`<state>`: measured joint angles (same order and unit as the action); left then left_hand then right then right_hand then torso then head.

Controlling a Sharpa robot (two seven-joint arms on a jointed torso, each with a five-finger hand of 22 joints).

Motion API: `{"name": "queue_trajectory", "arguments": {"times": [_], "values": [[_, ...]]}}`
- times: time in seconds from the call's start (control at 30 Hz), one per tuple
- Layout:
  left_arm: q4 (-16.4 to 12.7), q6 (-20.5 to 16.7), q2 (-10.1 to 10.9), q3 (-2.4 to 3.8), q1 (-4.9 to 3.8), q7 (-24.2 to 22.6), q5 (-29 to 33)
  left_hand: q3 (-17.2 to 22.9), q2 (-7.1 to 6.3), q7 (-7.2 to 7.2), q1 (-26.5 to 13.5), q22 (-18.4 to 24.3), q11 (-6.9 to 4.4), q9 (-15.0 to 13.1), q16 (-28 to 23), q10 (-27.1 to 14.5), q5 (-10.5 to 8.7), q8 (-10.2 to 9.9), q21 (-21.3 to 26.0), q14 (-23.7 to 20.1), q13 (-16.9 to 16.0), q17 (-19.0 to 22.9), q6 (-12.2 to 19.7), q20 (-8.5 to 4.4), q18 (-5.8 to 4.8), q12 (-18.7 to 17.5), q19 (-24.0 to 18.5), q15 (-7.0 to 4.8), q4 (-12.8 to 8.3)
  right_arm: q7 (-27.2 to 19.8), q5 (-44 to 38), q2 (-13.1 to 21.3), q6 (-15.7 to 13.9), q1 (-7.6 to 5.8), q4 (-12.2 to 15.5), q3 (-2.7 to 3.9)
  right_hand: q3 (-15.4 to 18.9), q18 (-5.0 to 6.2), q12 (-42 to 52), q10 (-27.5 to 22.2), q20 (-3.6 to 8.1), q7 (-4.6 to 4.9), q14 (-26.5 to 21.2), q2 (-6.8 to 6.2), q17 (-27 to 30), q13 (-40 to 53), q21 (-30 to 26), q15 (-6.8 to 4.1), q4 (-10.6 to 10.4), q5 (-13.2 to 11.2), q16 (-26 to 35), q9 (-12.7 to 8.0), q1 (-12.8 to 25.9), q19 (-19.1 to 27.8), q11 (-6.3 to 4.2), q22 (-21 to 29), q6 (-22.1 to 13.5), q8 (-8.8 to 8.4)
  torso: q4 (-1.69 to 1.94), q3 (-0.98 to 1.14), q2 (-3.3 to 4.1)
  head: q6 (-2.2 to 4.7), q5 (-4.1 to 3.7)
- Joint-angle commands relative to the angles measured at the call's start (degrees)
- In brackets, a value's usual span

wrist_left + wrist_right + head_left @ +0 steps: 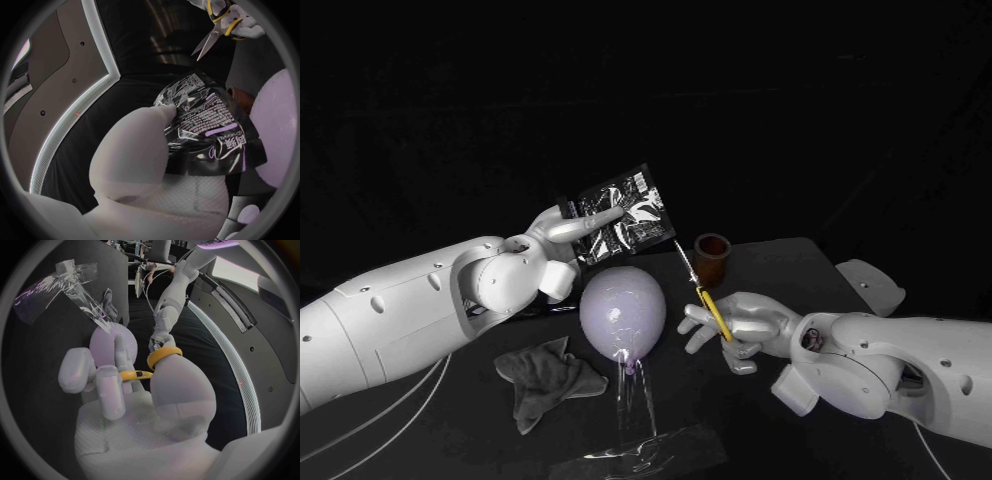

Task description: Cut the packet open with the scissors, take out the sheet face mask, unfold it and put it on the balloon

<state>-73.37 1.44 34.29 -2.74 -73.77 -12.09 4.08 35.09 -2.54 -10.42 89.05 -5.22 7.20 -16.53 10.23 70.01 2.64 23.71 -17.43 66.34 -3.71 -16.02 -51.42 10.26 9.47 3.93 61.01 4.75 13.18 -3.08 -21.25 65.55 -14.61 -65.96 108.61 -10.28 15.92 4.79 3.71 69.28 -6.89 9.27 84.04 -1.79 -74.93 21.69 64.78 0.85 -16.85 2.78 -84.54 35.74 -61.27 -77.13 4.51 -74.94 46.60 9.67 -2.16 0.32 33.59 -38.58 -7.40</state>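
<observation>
My left hand (574, 228) pinches a glossy black packet (626, 213) with white print and holds it upright above the table; the packet (206, 125) spreads over its fingers (147, 145). My right hand (733, 325) grips the yellow-handled scissors (708, 300), whose blades point up toward the packet's lower right corner, a little apart from it. The scissors' tips (209, 37) hang just beyond the packet's edge. The yellow handles (164, 356) ring my right hand (137, 390). A pale lilac balloon (622, 312) stands between the hands, held to the table by clear tape (639, 440).
A brown cup (711, 256) stands behind the scissors' blades. A crumpled grey cloth (545, 378) lies on the black table (776, 270) left of the balloon. Clear tape runs from the balloon's knot to the table near the front edge.
</observation>
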Motion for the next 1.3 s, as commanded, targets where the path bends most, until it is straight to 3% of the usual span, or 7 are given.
{"name": "queue_trajectory", "arguments": {"times": [0.03, 0.5, 0.63, 0.83, 1.3], "values": [[-0.36, 0.24, 0.06, 0.12, -0.09, -1.39, 1.07, 0.19, 0.64, -0.43, -0.08, -0.01, 0.02, -3.05, 0.14, 0.33, 0.19, 0.17, -0.27, 0.31, -0.02, -0.06, 0.15, -0.02, 1.07, -0.26, 0.5, -0.09, -0.37, -0.18, -0.74, -0.26, 0.78, 0.14, -0.26, 0.03, -0.54, 0.85, -0.24, 0.89, -0.28, 1.38, 3.0, -0.85, -1.18, -0.39, -0.26, 0.58, 0.01, 0.01, 0.23, -0.13, 0.22, 0.13, 1.54, -1.87, -1.08, 0.07, 0.01, 0.05, -0.01, 0.02, 0.27], [-1.41, 1.52, 0.44, 0.12, -0.09, -0.94, 1.47, 0.22, 0.63, -0.44, -0.08, 0.0, 0.03, -3.08, 0.13, 0.32, 0.19, 0.18, -0.27, 0.31, -0.02, -0.07, 0.17, -0.02, 1.06, -0.26, 0.52, -0.09, -0.42, -0.21, -0.73, -0.73, 0.72, 0.26, -1.28, 0.03, -1.47, 0.81, -0.18, 0.59, -0.4, 1.42, 3.02, -1.13, -1.34, -1.19, 0.01, 0.66, 0.02, 0.0, 0.13, -0.36, 0.7, 0.03, 1.61, -2.02, -0.91, 0.3, -0.14, 0.16, -0.02, -0.11, 0.49], [-1.71, 2.07, 0.5, 0.12, -0.09, -0.44, 1.48, 0.22, 0.63, -0.44, -0.08, 0.0, 0.03, -3.08, 0.13, 0.32, 0.19, 0.18, -0.27, 0.31, -0.02, -0.07, 0.17, -0.02, 1.06, -0.26, 0.52, -0.09, -0.42, -0.36, -0.71, -0.87, 0.75, 0.26, -1.42, 0.04, -1.67, 0.85, -0.17, 0.53, -0.43, 1.43, 2.99, -0.93, -1.23, -1.37, -0.14, 0.68, 0.05, 0.0, 0.17, -0.42, 0.69, 0.12, 1.62, -1.94, -0.87, 0.35, -0.14, 0.15, -0.02, -0.03, 0.1], [-2.21, 2.34, 0.51, 0.11, -0.09, 0.13, 1.2, 0.23, 0.62, -0.45, -0.1, 0.01, 0.04, -3.1, 0.12, 0.32, 0.19, 0.18, -0.27, 0.3, -0.02, -0.07, 0.18, -0.02, 1.06, -0.27, 0.53, -0.08, -0.44, -0.81, -0.66, -1.21, 0.96, 0.26, -1.03, 0.05, -1.81, 0.89, -0.19, 0.41, -0.45, 1.44, 2.94, -0.74, -1.05, -1.56, -0.33, 0.7, 0.08, 0.0, 0.24, -0.48, 0.64, 0.24, 1.65, -1.85, -0.86, 0.39, -0.14, 0.19, 0.0, -0.06, 0.16], [-2.39, 2.32, 0.52, 0.1, -0.09, 0.74, 0.93, 0.24, 0.62, -0.46, -0.11, 0.01, 0.05, -3.12, 0.11, 0.31, 0.19, 0.19, -0.26, 0.3, -0.02, -0.08, 0.19, -0.02, 1.05, -0.27, 0.53, -0.08, -0.46, -1.64, -0.77, -1.19, 0.53, -0.15, 0.15, 0.12, -2.02, 0.85, -0.13, 0.25, -0.52, 1.46, 2.96, -0.02, -1.29, -2.11, -0.09, 0.76, 0.19, -0.01, 0.12, -0.66, 0.34, 0.18, 1.69, -1.98, -0.74, 0.57, -0.09, 0.09, -0.01, 0.07, 0.2]]}}
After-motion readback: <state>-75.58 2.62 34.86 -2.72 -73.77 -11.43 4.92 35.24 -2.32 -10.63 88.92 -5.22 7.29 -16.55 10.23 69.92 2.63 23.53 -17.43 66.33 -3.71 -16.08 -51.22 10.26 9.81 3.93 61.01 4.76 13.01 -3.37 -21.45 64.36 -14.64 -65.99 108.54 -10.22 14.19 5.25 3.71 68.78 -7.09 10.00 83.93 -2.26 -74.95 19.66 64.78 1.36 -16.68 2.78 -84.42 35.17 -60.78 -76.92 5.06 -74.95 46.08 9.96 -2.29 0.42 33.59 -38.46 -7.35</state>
